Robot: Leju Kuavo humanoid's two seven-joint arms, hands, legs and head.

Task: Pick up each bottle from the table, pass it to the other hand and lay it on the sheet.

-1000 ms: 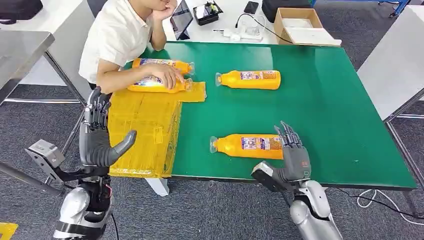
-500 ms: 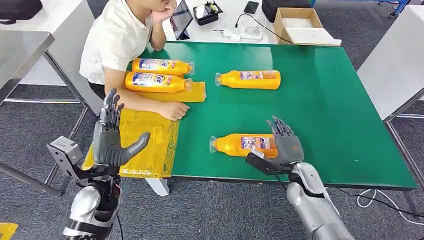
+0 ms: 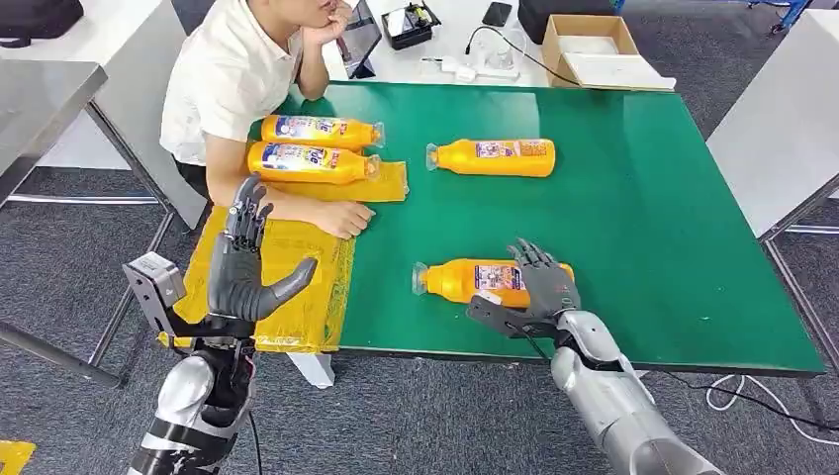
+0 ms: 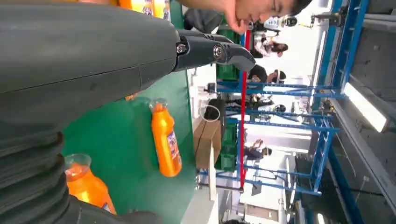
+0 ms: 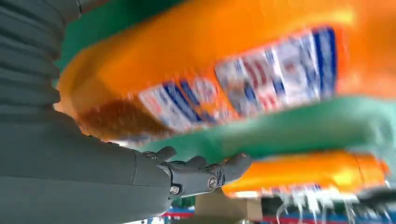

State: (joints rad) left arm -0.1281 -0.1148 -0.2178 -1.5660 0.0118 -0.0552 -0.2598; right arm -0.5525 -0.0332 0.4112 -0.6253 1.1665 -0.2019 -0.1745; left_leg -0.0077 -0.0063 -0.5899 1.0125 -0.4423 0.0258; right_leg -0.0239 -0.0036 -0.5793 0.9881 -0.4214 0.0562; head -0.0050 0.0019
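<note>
Several orange bottles lie on their sides on the green table [image 3: 643,198]. The nearest bottle [image 3: 460,280] lies near the front edge, cap pointing left. My right hand [image 3: 542,287] reaches over its base end, fingers spread on top and thumb [image 3: 493,315] on the near side; the right wrist view shows this bottle [image 5: 224,70] blurred and very close. My left hand [image 3: 247,277] stands upright and open above the near part of the yellow sheet [image 3: 287,287]. Two bottles [image 3: 317,131] [image 3: 312,161] lie at the sheet's far end. Another bottle [image 3: 495,156] lies mid-table.
A person in a white shirt [image 3: 223,79] sits at the table's left side, forearm and hand [image 3: 341,218] resting on the sheet. A cardboard box [image 3: 589,45] and small items sit on the white desk behind. The table's right half is bare green.
My right hand has slid left and forward onto the near bottle's base end. My left hand has moved right over the sheet. The person's hand left the bottles and rests on the sheet.
</note>
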